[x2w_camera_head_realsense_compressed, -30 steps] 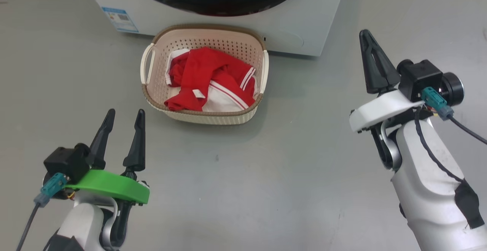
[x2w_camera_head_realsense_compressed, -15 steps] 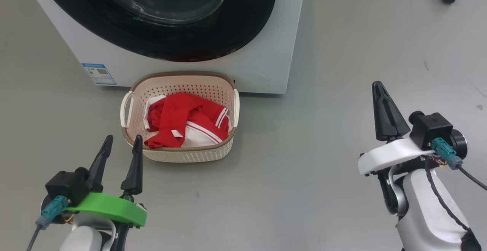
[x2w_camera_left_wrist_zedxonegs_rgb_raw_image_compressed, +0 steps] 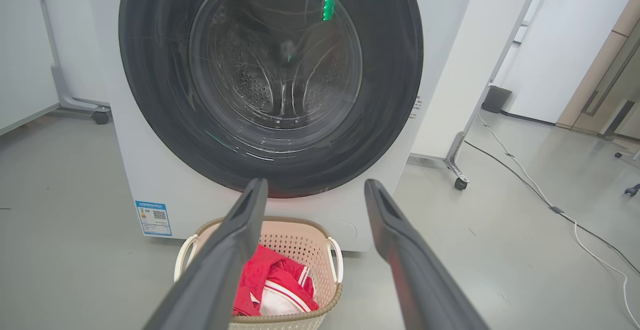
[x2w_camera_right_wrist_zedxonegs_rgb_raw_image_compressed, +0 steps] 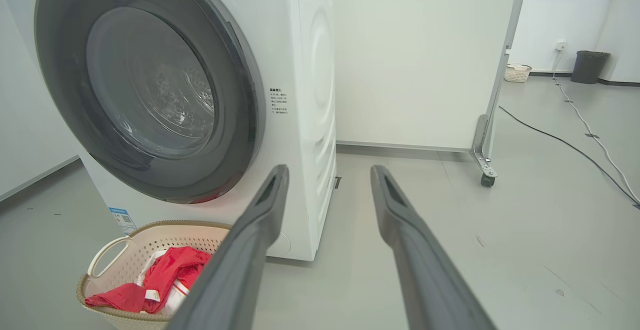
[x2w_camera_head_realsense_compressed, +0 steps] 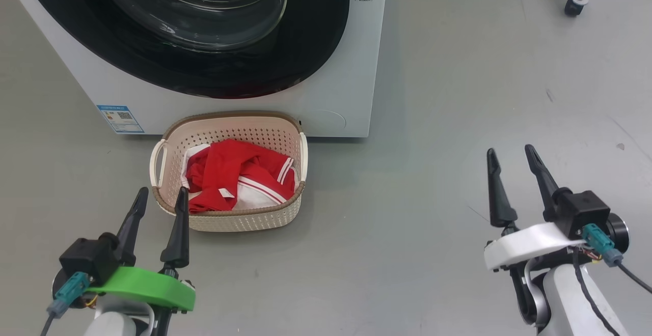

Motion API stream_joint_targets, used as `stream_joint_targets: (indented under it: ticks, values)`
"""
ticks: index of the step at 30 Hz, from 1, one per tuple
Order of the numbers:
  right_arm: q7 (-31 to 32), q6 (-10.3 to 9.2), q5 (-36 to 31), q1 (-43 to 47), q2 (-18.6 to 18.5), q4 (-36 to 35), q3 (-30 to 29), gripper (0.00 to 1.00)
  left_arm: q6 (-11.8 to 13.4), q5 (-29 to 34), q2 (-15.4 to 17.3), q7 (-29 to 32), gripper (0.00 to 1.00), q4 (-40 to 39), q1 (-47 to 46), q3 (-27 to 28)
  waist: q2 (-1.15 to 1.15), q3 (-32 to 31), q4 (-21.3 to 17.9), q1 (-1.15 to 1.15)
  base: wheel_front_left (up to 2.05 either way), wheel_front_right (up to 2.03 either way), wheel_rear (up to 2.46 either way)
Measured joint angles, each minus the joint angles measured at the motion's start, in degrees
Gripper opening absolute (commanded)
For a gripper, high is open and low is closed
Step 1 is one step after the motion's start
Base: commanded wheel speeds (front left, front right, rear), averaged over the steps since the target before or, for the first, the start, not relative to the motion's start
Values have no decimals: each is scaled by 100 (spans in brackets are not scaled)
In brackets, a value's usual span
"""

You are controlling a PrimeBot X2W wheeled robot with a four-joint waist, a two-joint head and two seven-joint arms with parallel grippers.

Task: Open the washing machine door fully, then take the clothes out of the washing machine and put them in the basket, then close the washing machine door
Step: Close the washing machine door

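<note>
i see the washing machine door (x2w_camera_head_realsense_compressed: 204,30) closed, its top cut off. the clothes (x2w_camera_head_realsense_compressed: 229,180) lie in the basket (x2w_camera_head_realsense_compressed: 244,219) on the floor just before it. left gripper (x2w_camera_head_realsense_compressed: 163,190) and right gripper (x2w_camera_head_realsense_compressed: 510,148) both have fingers apart, empty.

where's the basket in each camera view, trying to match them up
head view: the basket sits left of centre, on the floor before the washing machine.
left wrist view: the basket is at bottom centre, partly behind a finger of the left gripper.
right wrist view: the basket is in the bottom left corner.
shared landmark: the blue sticker low on the washing machine, near the basket's left-hand handle.
</note>
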Motion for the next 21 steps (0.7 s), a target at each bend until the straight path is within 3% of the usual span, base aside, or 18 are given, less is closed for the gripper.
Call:
stream_joint_targets:
  ticks: [21]
  values:
    - [0,0,-123,365,51,-368,3,100,0,402,-85,0,100,-23,160,143,0,35,-6,0,0,0,0]
